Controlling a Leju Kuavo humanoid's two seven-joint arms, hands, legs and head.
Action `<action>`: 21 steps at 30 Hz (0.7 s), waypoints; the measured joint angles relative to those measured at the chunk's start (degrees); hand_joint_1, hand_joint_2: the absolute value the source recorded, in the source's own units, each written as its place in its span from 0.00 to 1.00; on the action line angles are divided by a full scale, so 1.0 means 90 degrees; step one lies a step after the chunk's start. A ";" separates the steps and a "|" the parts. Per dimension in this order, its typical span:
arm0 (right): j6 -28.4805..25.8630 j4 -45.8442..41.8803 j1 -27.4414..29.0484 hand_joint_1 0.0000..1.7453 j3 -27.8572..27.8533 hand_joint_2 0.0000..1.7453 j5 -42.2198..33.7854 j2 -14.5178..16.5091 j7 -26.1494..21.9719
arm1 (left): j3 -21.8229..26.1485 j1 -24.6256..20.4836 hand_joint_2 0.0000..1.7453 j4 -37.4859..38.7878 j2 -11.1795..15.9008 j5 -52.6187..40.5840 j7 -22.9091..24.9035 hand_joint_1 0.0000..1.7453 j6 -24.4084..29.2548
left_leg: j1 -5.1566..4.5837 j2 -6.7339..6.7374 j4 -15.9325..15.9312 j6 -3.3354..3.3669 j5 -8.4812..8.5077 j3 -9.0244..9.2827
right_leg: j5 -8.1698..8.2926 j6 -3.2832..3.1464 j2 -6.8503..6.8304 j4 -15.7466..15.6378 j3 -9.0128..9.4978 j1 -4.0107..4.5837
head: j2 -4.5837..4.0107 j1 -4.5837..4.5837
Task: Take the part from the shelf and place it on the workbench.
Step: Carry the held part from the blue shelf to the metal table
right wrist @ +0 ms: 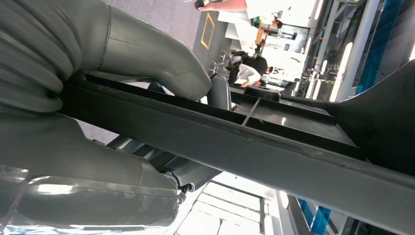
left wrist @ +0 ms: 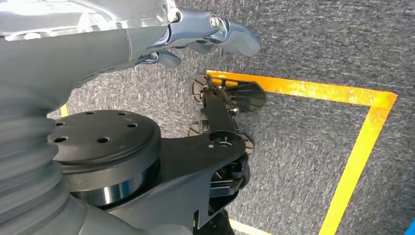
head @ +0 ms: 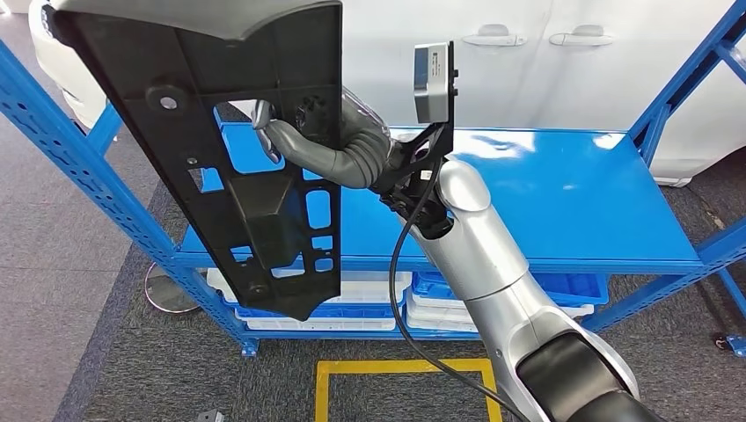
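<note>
In the head view, a blue steel shelf (head: 563, 189) stands ahead on grey carpet, and at the left a large black plastic part (head: 237, 149), a ribbed panel with cut-out openings, hangs upright and slightly tilted in the air in front of the shelf's left end, clear of its top board. The right hand (head: 303, 141) holds it: the fingers (head: 264, 114) reach through one of the openings and are clamped on the panel's edge, which the right wrist view confirms, thumb on one face and the other fingers on the opposite face. White and blue bins (head: 352, 303) sit on the lower shelf board. A yellow floor marking (head: 405, 367) lies just before the shelf. Behind stands a white car (head: 528, 61). In the left wrist view, the left hand (left wrist: 205, 32) hangs above the carpet, fingers open with nothing in them.
</note>
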 joint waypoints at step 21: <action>0.0078 0.0223 -0.0021 1.00 -0.0002 1.00 0.0001 0.0025 -0.0107 | 0.0000 -0.0001 1.00 0.0000 0.0000 0.0039 0.0202 0.00 -0.0146 | 0.0000 0.0000 0.0000 0.0000 0.0000 0.0000 | 0.0000 0.0000 0.0000 0.0000 0.0000 0.0000 | 0.0001 -0.0001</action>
